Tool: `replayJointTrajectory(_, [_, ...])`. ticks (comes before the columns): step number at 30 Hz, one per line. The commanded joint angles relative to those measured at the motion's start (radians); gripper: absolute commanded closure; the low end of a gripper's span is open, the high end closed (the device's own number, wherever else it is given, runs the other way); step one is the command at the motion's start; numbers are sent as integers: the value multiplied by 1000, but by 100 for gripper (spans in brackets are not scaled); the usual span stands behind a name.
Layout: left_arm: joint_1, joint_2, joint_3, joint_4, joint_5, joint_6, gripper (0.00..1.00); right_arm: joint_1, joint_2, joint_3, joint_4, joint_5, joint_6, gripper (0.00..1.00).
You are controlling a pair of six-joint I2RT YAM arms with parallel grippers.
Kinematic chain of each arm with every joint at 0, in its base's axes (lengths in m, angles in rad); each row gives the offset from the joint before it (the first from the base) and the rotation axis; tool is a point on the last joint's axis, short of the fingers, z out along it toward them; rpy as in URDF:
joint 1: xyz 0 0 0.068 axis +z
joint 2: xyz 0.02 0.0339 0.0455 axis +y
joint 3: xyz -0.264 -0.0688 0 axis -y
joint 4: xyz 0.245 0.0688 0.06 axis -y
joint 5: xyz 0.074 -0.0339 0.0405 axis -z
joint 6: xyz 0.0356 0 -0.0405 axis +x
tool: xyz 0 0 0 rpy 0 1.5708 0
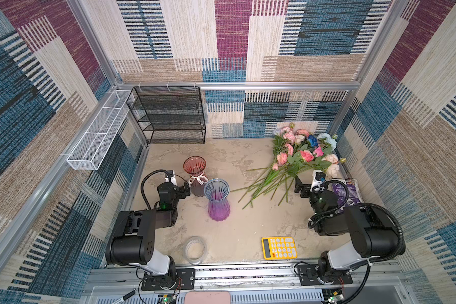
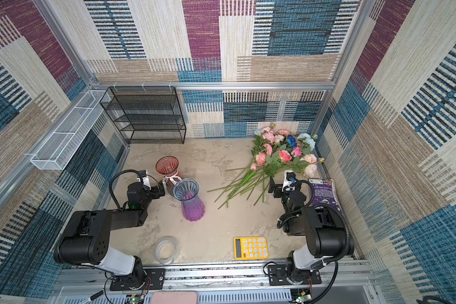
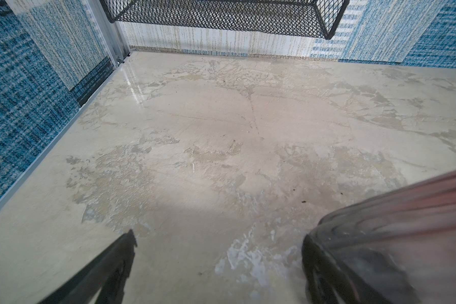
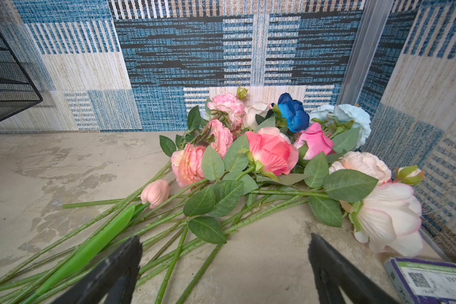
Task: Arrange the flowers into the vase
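Against the back-right corner of the tabletop, the flowers lie heaped, stems fanning toward the red vase and the blue-purple vase. Our right gripper hangs spread and empty just short of the stems. Our left gripper, also spread, sits beside the red vase. We should pinch 1 outlying stem mid-length, clear of leaves, lifting slowly.

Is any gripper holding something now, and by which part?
Nothing is held. The left gripper stands open beside the red vase; the right gripper stands open near the flowers.
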Motion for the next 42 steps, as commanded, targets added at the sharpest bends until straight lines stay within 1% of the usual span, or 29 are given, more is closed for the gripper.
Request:
replayJointTrajectory(1, [2,-1,6,21,7,42,1,2,-1,1,20,-8,-4,0])
replayJointTrajectory(14, [2,-5,3,26,2,41,1,-2,-4,7,10,-18,-2,0])
replayJointTrajectory(17, [2,-66,44,-100,-44,19,1,-2,-24,26,-41,-24,-6,0])
replayJointTrajectory(20, [3,-111,94,-239,-76,10,1,-2,-70,91,-198,14,12,0])
replayJointTrajectory(22, [3,-153,102,-277,-102,-1,1,-3,-89,126,-280,37,30,0])
replayJointTrajectory(25, [3,-254,102,-334,-214,-57,1,-1,-130,146,-359,75,67,1])
replayJointTrajectory(28, [3,-362,126,-404,-305,-136,1,0,-184,161,-440,145,125,0])
replayJointTrajectory(30, [3,-431,140,-432,-319,-206,0,0,-221,191,-527,240,197,0])
replayJointTrajectory(31, [3,-453,138,-430,-322,-262,1,-1,-233,211,-570,289,243,0])
replayJointTrajectory(32, [3,-480,131,-426,-338,-344,1,-1,-241,234,-631,345,326,0])
replayJointTrajectory(33, [5,-510,122,-441,-358,-452,1,-2,-247,270,-737,397,458,0])
replayJointTrajectory(34, [6,-538,114,-478,-367,-568,0,-1,-249,323,-899,456,605,0])
replayJointTrajectory(35, [9,-579,101,-557,-373,-711,1,-5,-241,379,-1055,489,753,0])
replayJointTrajectory(36, [18,-611,85,-603,-379,-839,0,-8,-231,402,-1081,447,743,0])
replayJointTrajectory(37, [38,-639,67,-618,-343,-906,1,-9,-223,408,-1063,395,702,0])
replayJointTrajectory(38, [64,-659,34,-568,-266,-927,0,-9,-217,411,-1058,348,702,0])
replayJointTrajectory(40, [93,-674,-22,-438,-123,-917,0,-8,-222,393,-1019,265,700,0])
replayJointTrajectory(42, [95,-683,-37,-397,-19,-917,1,-8,-237,381,-987,145,659,0])
